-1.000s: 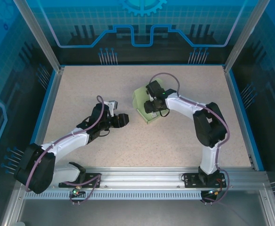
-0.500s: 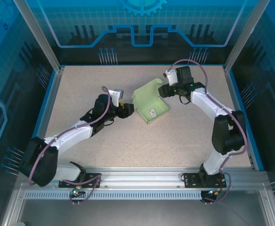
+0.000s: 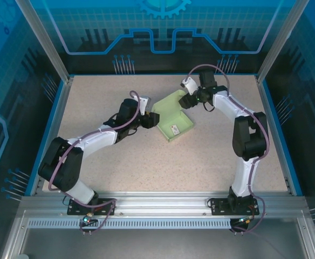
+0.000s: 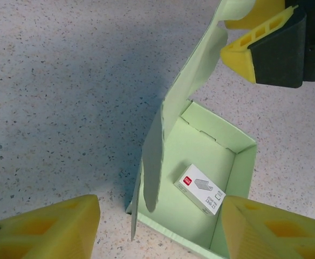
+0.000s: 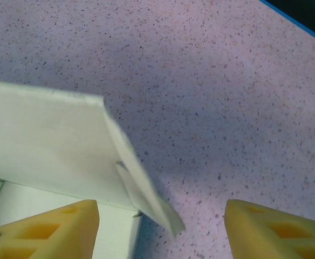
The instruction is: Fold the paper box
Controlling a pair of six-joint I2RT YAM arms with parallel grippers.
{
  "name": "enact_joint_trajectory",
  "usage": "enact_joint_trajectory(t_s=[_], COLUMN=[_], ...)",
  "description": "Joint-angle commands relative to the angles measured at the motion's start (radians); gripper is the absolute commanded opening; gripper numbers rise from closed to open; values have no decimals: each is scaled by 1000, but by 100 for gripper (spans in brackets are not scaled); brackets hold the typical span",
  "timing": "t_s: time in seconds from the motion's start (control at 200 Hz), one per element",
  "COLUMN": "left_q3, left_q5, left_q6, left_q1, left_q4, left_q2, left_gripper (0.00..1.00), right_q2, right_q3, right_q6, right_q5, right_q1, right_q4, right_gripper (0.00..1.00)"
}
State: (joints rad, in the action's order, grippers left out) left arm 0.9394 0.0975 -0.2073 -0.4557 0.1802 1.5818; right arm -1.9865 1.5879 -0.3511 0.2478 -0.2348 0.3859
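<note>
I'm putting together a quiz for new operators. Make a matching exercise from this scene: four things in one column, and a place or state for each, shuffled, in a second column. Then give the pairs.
Things
1. paper box
2. white tag
3. left gripper
4. right gripper

Places and states
A. open, at the box's far side by its raised flap
B. lying on the floor inside the box
C. pale green, on the table, one flap standing up
D. open, at the box's left side in the top external view

Pairs: 1-C, 2-B, 3-D, 4-A
</note>
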Motion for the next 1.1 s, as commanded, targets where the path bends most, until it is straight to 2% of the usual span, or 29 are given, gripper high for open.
enact_joint_trajectory(t_s=[0.0, 0.135, 0.26, 0.445, 0.89, 1.096], left_q3=[42, 50, 56, 77, 100, 111], left_q5=[-18, -29, -45, -60, -73, -148], left_q6=[14, 16, 23, 40, 29, 23], left_q1=[-8, -9, -9, -9, -10, -11], left_q4=[-36, -47, -63, -73, -59, -77], left_q2=[27, 46, 61, 98, 135, 125], left_gripper=[60, 53, 46, 38, 15, 12], right_q2=[-44, -61, -65, -57, -24, 23], right_q3=[64, 83, 87, 79, 34, -19], right_q6=[-66, -87, -95, -97, -64, 10], right_q5=[24, 57, 36, 13, -75, -180], right_q1=[10, 3, -8, -11, -35, -69], right_q4=[66, 83, 91, 94, 54, 37], right_gripper=[62, 55, 43, 32, 19, 13])
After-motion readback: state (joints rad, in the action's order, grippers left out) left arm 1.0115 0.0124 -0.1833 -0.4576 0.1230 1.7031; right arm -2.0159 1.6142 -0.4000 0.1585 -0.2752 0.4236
